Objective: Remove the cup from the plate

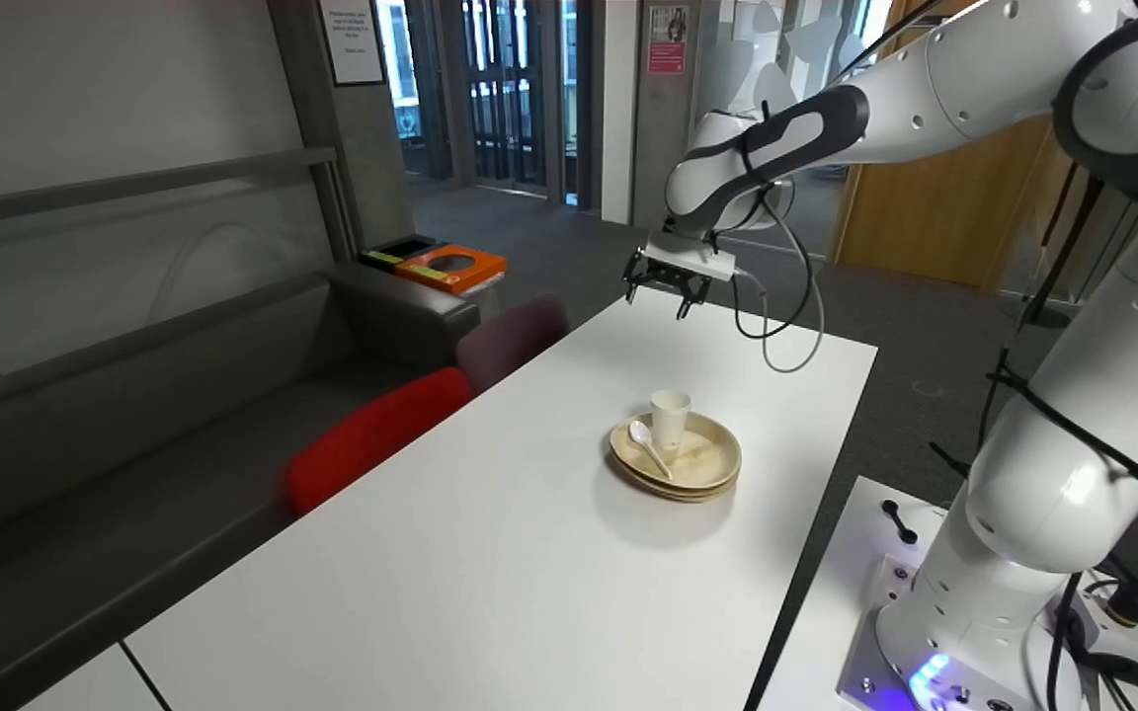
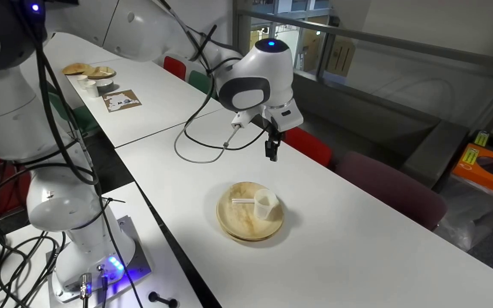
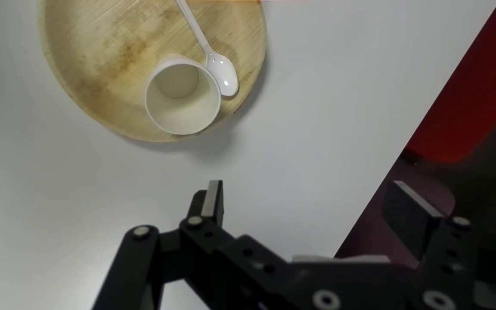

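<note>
One cream-white cup stands upright on a tan plate, close to its rim, open end up; in the wrist view its inside bottom shows. A white spoon lies on the same plate — its round end just beside the cup, touching or not I cannot tell, its handle pointing across the plate. Under this plate is at least one more like it, and all rests on a white table.

A white arm reaches out over the table in both exterior views. Its black gripper hangs in the air, pointing down, well apart from the cup. The jaws are spread wide, and in the wrist view the table shows between the fingers.

Along a long side of the table stand a red chair and a purple chair, with a dark sofa behind them. In both exterior views, an orange bin top shows by the sofa's end. In an exterior view, a far table adjoins this one; it bears two more cups, a grey bowl and tan dishes — too small to tell more.
</note>
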